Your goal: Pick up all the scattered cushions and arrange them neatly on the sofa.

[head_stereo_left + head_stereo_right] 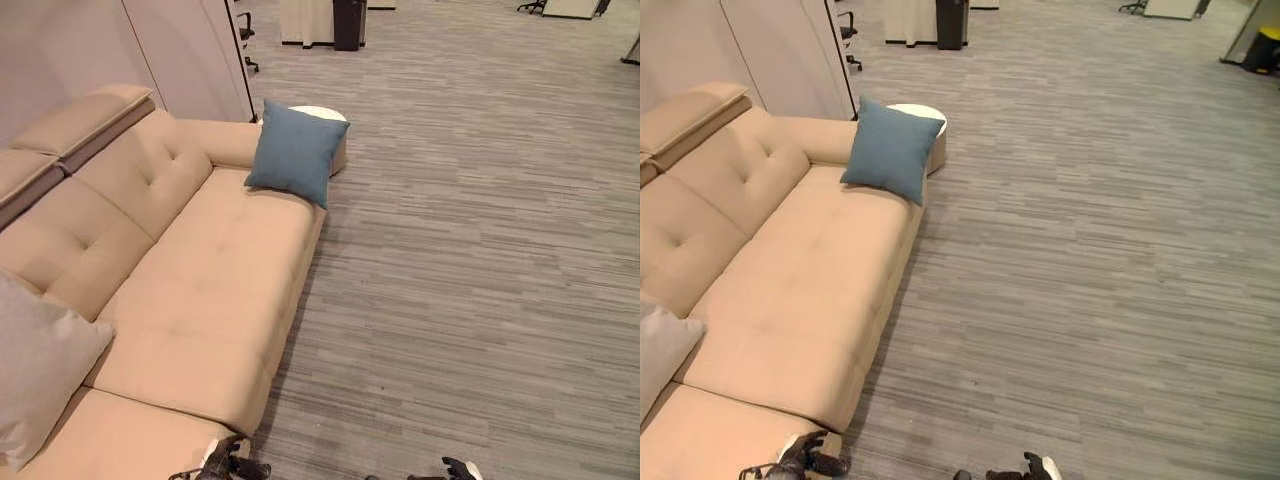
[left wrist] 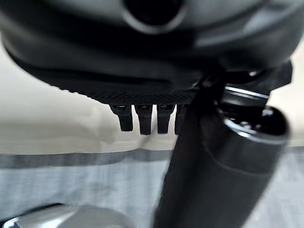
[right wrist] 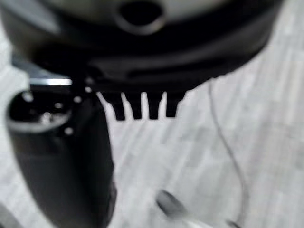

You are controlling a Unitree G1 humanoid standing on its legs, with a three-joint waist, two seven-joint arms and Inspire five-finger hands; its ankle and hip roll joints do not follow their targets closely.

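A blue cushion (image 1: 295,152) stands tilted at the far end of the beige sofa (image 1: 200,290), leaning on its armrest. A grey cushion (image 1: 35,370) rests against the sofa's back at the near left. My left hand (image 1: 225,462) hangs low by the sofa's front corner. In its wrist view the left hand (image 2: 142,57) has straight fingers (image 2: 145,118) and holds nothing. My right hand (image 1: 460,468) hangs over the grey carpet, and in its wrist view the right hand (image 3: 142,47) is also open, with nothing in it.
A round white side table (image 1: 325,113) stands just behind the blue cushion. A partition wall (image 1: 190,50) runs behind the sofa. Office chairs (image 1: 245,35) and a dark cabinet (image 1: 348,22) stand far back. Striped grey carpet (image 1: 470,270) spreads to the right.
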